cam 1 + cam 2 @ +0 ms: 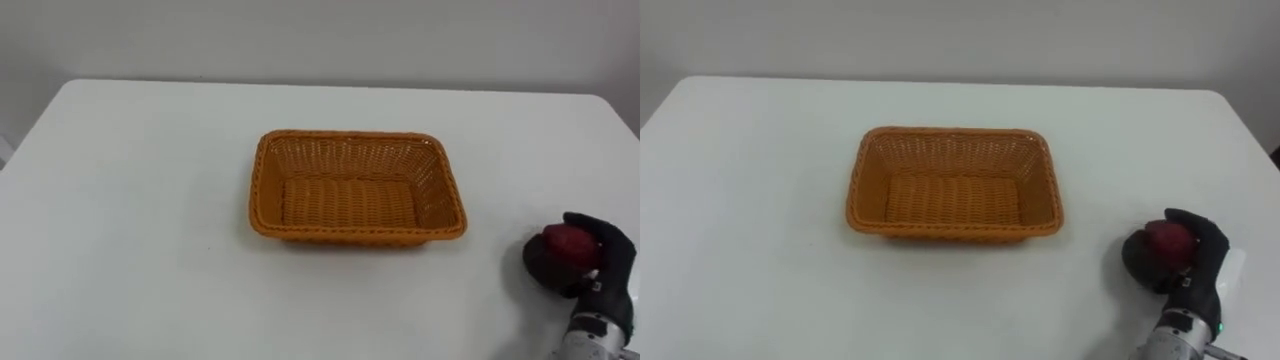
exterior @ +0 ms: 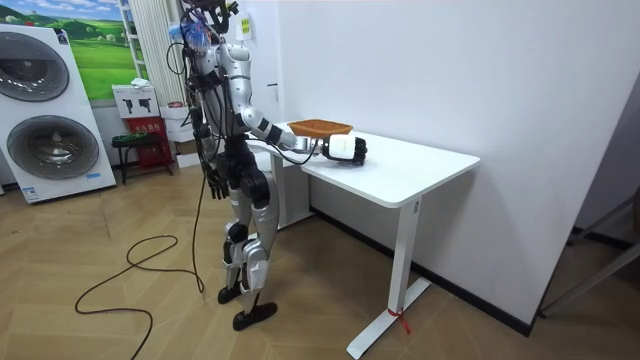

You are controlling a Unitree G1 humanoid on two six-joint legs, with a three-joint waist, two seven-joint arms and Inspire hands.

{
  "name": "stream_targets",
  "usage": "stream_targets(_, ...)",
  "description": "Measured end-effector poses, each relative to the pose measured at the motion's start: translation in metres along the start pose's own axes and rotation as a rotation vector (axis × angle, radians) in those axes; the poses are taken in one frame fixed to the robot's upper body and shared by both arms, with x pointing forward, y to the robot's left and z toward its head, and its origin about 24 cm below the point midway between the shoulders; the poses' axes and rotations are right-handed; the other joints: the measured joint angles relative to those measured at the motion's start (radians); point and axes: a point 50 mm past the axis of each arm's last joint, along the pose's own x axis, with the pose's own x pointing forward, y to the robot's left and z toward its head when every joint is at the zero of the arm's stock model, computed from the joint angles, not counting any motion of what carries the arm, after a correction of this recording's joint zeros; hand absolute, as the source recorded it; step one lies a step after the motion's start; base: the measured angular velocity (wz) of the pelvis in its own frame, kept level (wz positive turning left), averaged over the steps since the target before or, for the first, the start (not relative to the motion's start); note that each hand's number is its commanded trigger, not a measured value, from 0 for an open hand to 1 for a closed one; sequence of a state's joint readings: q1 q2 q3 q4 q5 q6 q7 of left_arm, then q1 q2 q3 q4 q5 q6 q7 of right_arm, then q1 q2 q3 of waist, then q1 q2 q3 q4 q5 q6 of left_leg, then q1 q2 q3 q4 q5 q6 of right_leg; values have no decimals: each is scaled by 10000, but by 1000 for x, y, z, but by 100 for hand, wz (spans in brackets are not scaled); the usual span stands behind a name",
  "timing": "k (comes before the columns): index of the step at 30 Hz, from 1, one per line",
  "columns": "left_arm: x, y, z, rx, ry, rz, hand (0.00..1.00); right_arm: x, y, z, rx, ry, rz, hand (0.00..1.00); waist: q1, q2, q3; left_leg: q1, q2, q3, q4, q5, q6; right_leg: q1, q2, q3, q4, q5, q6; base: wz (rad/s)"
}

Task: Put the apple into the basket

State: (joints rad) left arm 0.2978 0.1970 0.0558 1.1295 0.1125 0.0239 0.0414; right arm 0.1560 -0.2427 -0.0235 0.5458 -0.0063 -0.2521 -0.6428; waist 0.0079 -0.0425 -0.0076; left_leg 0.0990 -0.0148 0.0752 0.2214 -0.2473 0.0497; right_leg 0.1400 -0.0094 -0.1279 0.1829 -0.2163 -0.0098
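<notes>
A red apple (image 1: pixel 567 243) (image 1: pixel 1167 240) rests low on the white table (image 1: pixel 150 200) at the right, and my right hand (image 1: pixel 600 268) (image 1: pixel 1196 268) has its dark fingers curled round it. Left of it, near the table's middle, stands an orange wicker basket (image 1: pixel 262 190) (image 1: pixel 862 180) with nothing inside. In the room view I stand at the table's edge with my right arm stretched over it, the right hand (image 2: pixel 356 151) near the basket (image 2: pixel 320 127). My left hand (image 2: pixel 214 182) hangs by my hip with relaxed fingers.
The table's right edge (image 1: pixel 625 120) lies well to the right of the apple. A white wall runs behind the table. In the room view, washing machines (image 2: pixel 45 110) and a small stool (image 2: pixel 135 150) stand behind me on the wooden floor.
</notes>
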Motion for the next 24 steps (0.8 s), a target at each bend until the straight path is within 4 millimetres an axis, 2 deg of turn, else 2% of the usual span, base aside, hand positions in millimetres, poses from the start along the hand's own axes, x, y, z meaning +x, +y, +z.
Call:
stream_targets(13,0,3,-3,75,133,350,0,-3,0,6,35,-187,-185,100,44,32,-7,41,6,15,-10,0,-1,30,13,16,5,6,-5,0)
stream_targets(18,0,3,-4,122,263,322,0,-6,-1,14,199,-320,-206,100,118,148,20,87,-2,47,-43,0,-1,31,1,34,23,5,-4,-1)
stream_targets(21,0,2,-2,108,211,179,0,-5,-1,29,566,-783,-221,100,196,219,92,72,-7,53,-22,1,1,0,-11,27,34,6,-2,0)
stream_targets(24,0,2,-2,108,177,108,0,-5,-2,51,1228,-1545,-249,100,219,251,115,6,-5,43,-1,1,0,-45,-6,12,31,6,-3,0)
